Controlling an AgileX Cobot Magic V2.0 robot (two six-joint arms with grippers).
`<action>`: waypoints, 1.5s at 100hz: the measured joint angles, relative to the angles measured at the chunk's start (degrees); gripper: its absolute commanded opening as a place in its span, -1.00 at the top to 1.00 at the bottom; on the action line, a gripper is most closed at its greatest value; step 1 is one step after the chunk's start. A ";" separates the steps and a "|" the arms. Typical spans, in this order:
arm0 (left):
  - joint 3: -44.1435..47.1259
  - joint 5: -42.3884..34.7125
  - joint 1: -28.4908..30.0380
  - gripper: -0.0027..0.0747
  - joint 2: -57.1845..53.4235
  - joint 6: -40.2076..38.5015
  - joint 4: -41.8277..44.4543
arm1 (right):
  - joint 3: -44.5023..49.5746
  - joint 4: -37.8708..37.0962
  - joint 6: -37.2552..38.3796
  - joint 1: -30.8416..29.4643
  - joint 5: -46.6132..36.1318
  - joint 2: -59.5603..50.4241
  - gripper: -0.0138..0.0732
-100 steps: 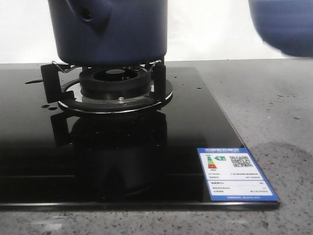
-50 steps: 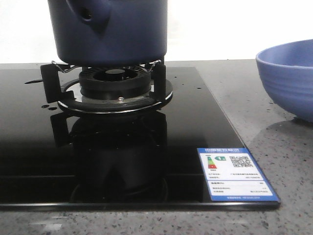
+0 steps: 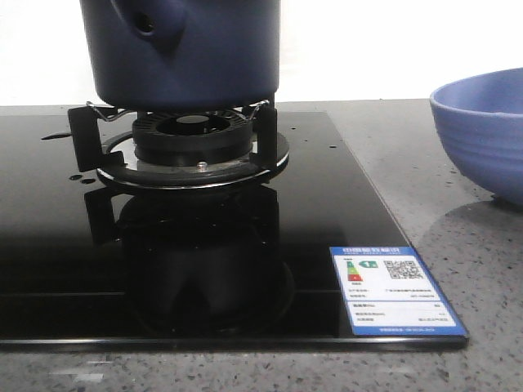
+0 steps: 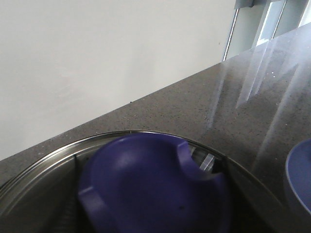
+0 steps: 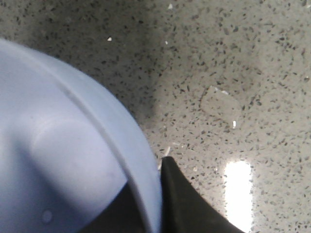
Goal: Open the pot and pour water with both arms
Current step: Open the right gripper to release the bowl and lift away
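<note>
The dark navy pot (image 3: 184, 57) stands on the gas burner (image 3: 192, 139), its stubby holed handle (image 3: 147, 24) at the upper left; its top is out of frame. In the left wrist view the lid's blue knob (image 4: 150, 189) fills the space at my left jaws, above the glass lid's steel rim (image 4: 43, 160); my left fingers are hidden. The periwinkle ribbed bowl (image 3: 482, 139) rests on the counter at the right. My right gripper (image 5: 153, 194) is shut on the bowl's rim (image 5: 141, 160), with one black finger (image 5: 189, 208) outside the wall.
A black glass hob (image 3: 327, 212) carries a blue energy label (image 3: 392, 290) near its front right corner. Speckled grey counter (image 3: 458, 253) surrounds it. A white wall stands behind. The bowl's edge also shows in the left wrist view (image 4: 301, 182).
The bowl came down from the upper right, where it was blurred in the air, and now rests still on the counter. The pot has not moved.
</note>
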 measured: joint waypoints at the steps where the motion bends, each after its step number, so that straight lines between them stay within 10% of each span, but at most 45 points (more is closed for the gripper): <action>1: 0.00 0.00 0.00 0.31 0.00 0.29 -0.18 | 0.00 -0.11 0.00 0.00 0.00 0.00 0.78; 17: -0.23 0.00 0.11 0.31 0.22 3.70 -1.80 | 0.00 -0.48 0.00 0.00 -0.11 0.00 0.73; 50: -0.23 -1.39 1.33 0.31 0.59 4.57 -1.77 | 0.00 -1.12 0.00 0.00 -1.25 0.00 -0.20; 110: -0.49 0.34 1.46 0.29 1.62 4.71 -2.34 | -12.33 -1.09 0.00 0.00 -2.08 -15.33 -0.21; 134: -0.49 1.22 1.55 -0.40 1.74 4.71 -2.34 | -13.72 -1.00 0.00 0.00 -4.91 -21.08 -0.21; 150: -0.49 1.55 1.55 -0.48 0.62 3.28 -2.01 | -13.72 -1.00 0.00 0.00 -5.26 -22.10 -0.21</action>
